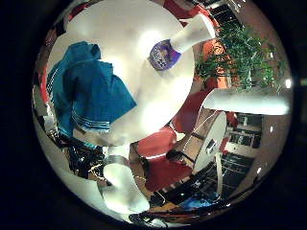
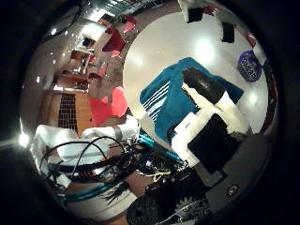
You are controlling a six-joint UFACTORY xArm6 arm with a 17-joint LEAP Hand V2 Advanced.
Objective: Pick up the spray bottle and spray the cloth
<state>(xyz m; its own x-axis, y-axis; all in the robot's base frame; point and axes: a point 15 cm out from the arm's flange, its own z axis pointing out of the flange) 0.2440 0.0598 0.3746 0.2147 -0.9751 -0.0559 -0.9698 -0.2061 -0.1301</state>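
A white spray bottle with a purple label [image 1: 169, 50] stands on the round white table [image 1: 134, 38], near its edge. A teal cloth with white stripes [image 1: 88, 88] lies crumpled on the table, a short way from the bottle. The right thumb side palm view shows the cloth [image 2: 173, 89] under my hand's white and black fingers [image 2: 208, 117], and the bottle [image 2: 248, 66] away from them by the table edge. My hand hovers above the cloth with its fingers relaxed and nothing between them. No finger reaches into the little finger side view.
Red chairs [image 2: 111, 103] stand around the table on a brown floor. A green plant [image 1: 235, 53] stands beyond the table on the bottle's side. Another white table [image 1: 206, 139] stands by the table edge. Two black tips of my hand's white fingers show above the table's far part.
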